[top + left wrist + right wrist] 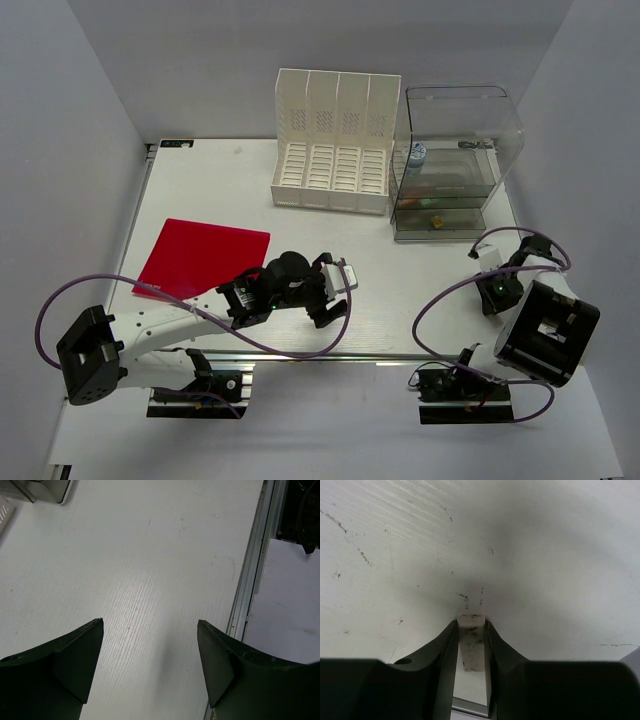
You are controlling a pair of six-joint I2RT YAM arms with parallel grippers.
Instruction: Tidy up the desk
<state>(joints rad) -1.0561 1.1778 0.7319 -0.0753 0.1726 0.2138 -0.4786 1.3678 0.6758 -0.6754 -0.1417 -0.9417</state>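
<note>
Right wrist view: right fingers [447, 647] pinch small white block [471, 647], its long axis along them; left fingers [70, 662] wide apart, empty.

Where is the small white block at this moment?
Right wrist view, low centre: the small white block sits clamped between the fingers of the right gripper, with its far end down at the desk surface.

Desk [400, 290] white, ribbed; folder [200, 255] red — cables [415, 328] purple, block [471, 640] off-white, smudged.

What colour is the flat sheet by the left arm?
The sheet is red, clearest in the top view.
</note>
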